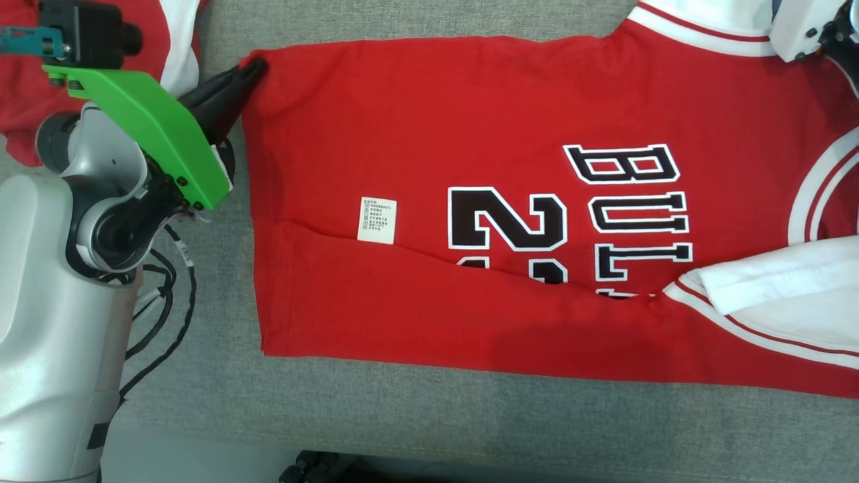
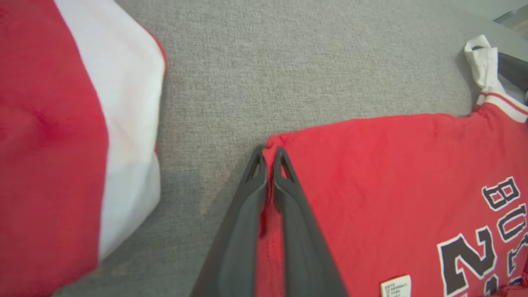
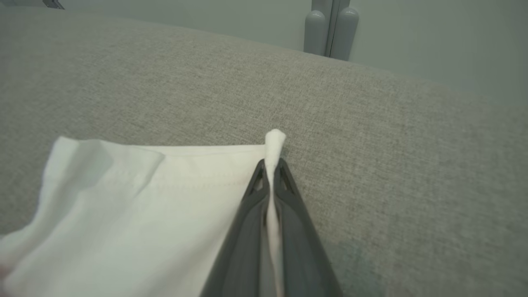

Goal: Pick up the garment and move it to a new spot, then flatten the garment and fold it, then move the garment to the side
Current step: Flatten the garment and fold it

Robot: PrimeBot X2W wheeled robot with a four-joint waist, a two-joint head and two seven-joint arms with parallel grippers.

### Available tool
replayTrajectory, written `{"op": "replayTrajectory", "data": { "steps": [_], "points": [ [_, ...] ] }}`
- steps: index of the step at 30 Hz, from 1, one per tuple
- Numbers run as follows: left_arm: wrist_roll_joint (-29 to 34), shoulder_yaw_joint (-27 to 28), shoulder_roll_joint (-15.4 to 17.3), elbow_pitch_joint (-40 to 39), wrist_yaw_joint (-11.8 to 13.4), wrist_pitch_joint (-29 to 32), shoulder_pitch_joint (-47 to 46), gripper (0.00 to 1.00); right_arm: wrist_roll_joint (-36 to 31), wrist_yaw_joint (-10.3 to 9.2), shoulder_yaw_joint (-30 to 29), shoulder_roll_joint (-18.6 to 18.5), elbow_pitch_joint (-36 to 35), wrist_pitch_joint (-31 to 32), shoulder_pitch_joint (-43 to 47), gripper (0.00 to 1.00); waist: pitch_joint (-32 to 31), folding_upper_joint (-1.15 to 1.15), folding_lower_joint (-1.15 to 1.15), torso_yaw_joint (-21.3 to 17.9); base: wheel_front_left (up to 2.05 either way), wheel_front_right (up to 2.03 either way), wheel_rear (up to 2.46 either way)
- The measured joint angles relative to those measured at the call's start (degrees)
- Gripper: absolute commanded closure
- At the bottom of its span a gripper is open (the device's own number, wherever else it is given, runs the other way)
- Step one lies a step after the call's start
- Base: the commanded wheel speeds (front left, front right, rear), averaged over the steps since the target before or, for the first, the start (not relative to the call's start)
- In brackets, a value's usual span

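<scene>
The garment (image 1: 416, 134), a red jersey with white trim, lies spread across the middle and right of the head view. Its right end is cut off by the frame edge, so the neck and far sleeve cannot be seen whole. A fold of red cloth running across the lower half hides the bottom of the black number (image 1: 507, 221) and of the lettering (image 1: 634, 201) beside it. A small white care label (image 1: 376, 220) sits just left of the number, its print too fine to read. At the lower right a white sleeve (image 1: 772, 282) lies over the red. The left gripper (image 1: 254, 67), at the upper left, has its dark fingers pressed together on the garment's top-left corner, with red cloth caught between them in the left wrist view. The right gripper (image 3: 270, 165) pinches a white edge of the garment, a nub of cloth poking past its tips. In the head view its pale housing sits in the upper right corner, cut off, with the fingers hidden. A second red and white garment (image 1: 20, 100) is cropped at the upper left. The counter (image 1: 470, 416) is covered in grey woven cloth. Beyond it, the right wrist view shows a pale greenish wall (image 3: 412, 33) and two grey upright tubes (image 3: 332, 31). Black cables (image 1: 161, 302) hang beside the left arm, and a dark thing (image 1: 315, 466) at the bottom edge is too cropped to identify.
</scene>
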Motion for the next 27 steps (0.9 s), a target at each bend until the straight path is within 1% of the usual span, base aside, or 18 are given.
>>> {"op": "replayTrajectory", "data": {
  "steps": [8, 19, 27],
  "points": [
    [1.2, 0.9, 1.1, 1.1, -0.4, -2.2, 0.2, 1.0, 0.0, 0.0, 1.3, 0.3, -0.1, -2.2, 0.5, 1.0, -1.5, 0.0, 0.0, -1.5, 0.0, 0.0, 0.0],
    [1.4, 1.7, 1.6, 2.8, -0.5, -5.1, 3.2, 1.0, 1.8, 0.0, 1.6, -0.6, -3.1, -7.1, 1.8, 1.0, -4.4, 0.0, 0.0, -4.7, 0.0, 0.0, 0.0],
    [1.5, 2.0, 1.5, 3.9, -0.5, -8.3, 5.3, 1.0, 3.0, 0.0, 2.6, -0.7, -6.3, -11.4, 5.3, 1.0, -6.3, 0.0, 0.0, -5.7, 0.0, 0.0, 0.0]
  ]
}}
